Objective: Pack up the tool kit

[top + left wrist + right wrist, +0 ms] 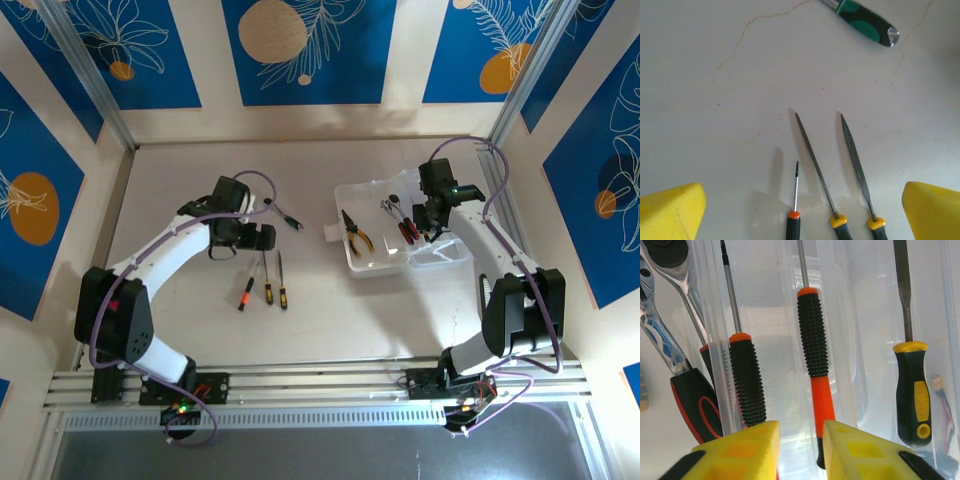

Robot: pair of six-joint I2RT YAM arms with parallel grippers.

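Left hand [262, 238]: yellow fingers [670, 210] spread wide, nothing between them, hovering above the pale worktop [330, 330].
Lying side by side on the worktop below it:
- a small black-handled screwdriver with an orange collar [794, 210]
- a slender grey file with a black-and-yellow handle [815, 165]
- a second grey file of the same kind [856, 160]

A green-and-black handled tool [867, 24] lies farther out, apart from these three.

Right hand [801, 429]: over the clear rectangular plastic case [385, 262], which sits on the right half of the worktop. Its fingers stand narrowly apart, and the gap is a little wider than the handle of the orange-and-black ribbed screwdriver [814, 355]. That screwdriver lies in the case, its handle running down into the gap close to the right-side finger. No pinch on it is visible.

Also in the case:
- a second ribbed black screwdriver with an orange collar [746, 385], just to the left
- a chrome ratchet wrench with a red-and-black grip [660, 295], farther left
- a yellow-and-black handled file [912, 395] to the right, compartment not clear
- yellow-handled pliers [357, 233] in the case's left part, near its white handle [330, 232]
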